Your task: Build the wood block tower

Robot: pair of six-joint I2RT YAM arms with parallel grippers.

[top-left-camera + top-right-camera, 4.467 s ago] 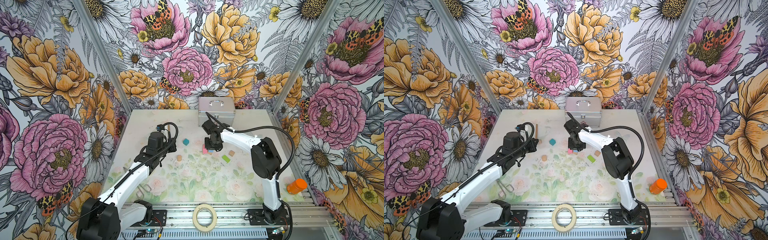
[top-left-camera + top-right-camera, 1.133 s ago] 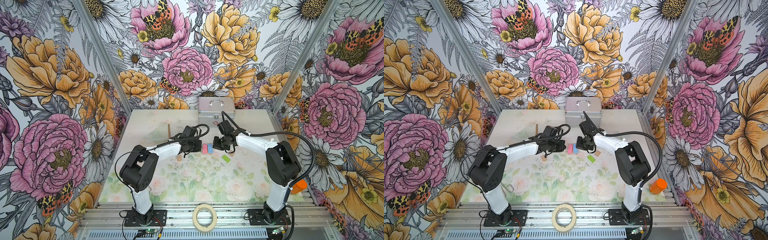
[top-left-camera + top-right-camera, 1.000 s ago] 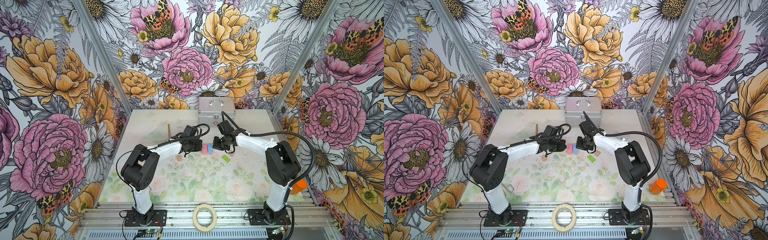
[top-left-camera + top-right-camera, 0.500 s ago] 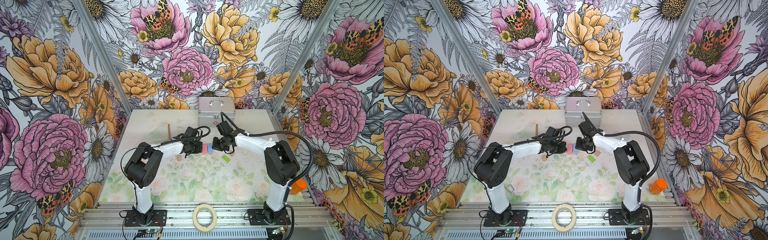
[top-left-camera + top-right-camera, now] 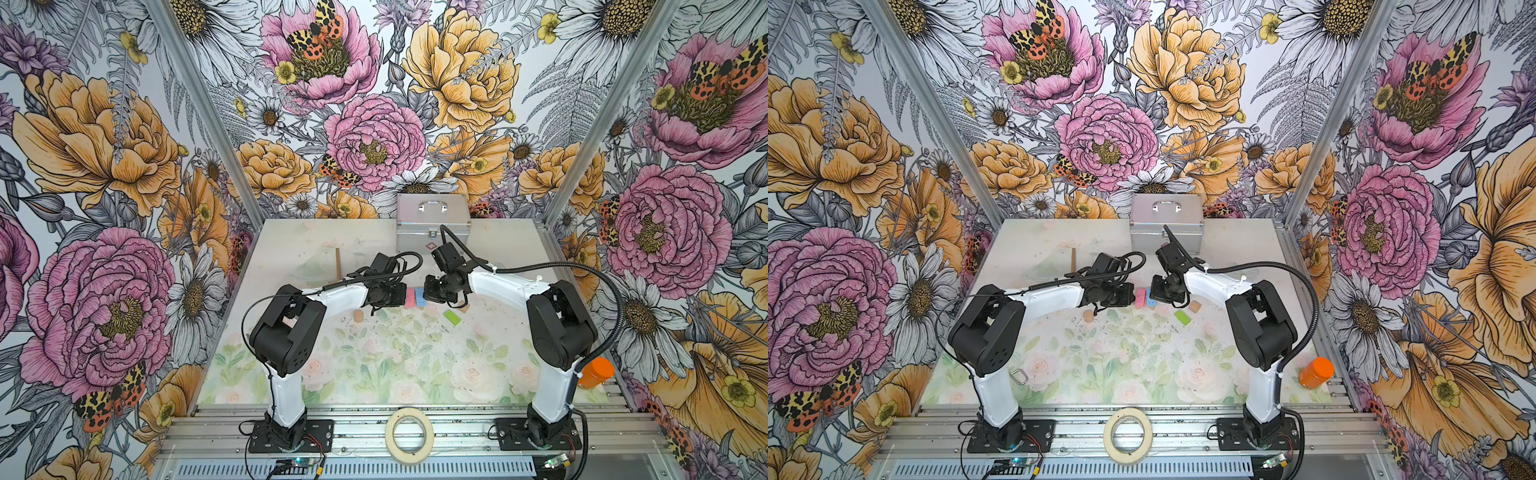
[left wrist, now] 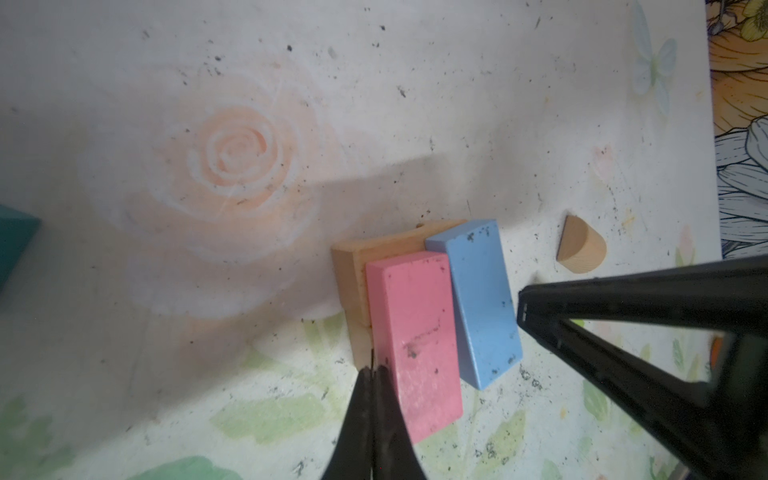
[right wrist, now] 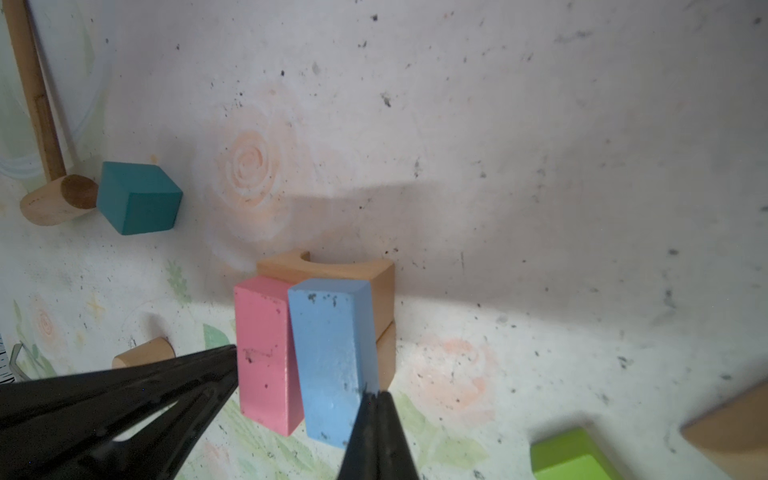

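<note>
Wood blocks (image 5: 410,297) make a low pile in the middle of the table (image 5: 291,245). The silver case (image 5: 432,216) behind the pile is shut, so its inside is hidden. The left gripper (image 6: 372,371), tips pressed together and holding nothing, is at the edge of the pink block (image 6: 411,332). The right gripper (image 7: 371,397), pressed together too, is at a corner of the blue block (image 7: 332,353). Both blocks lie side by side on tan blocks (image 6: 353,270). The left arm hides the teal cube (image 7: 139,197) in both top views. The green block (image 7: 569,457) is cut off in the right wrist view.
</note>
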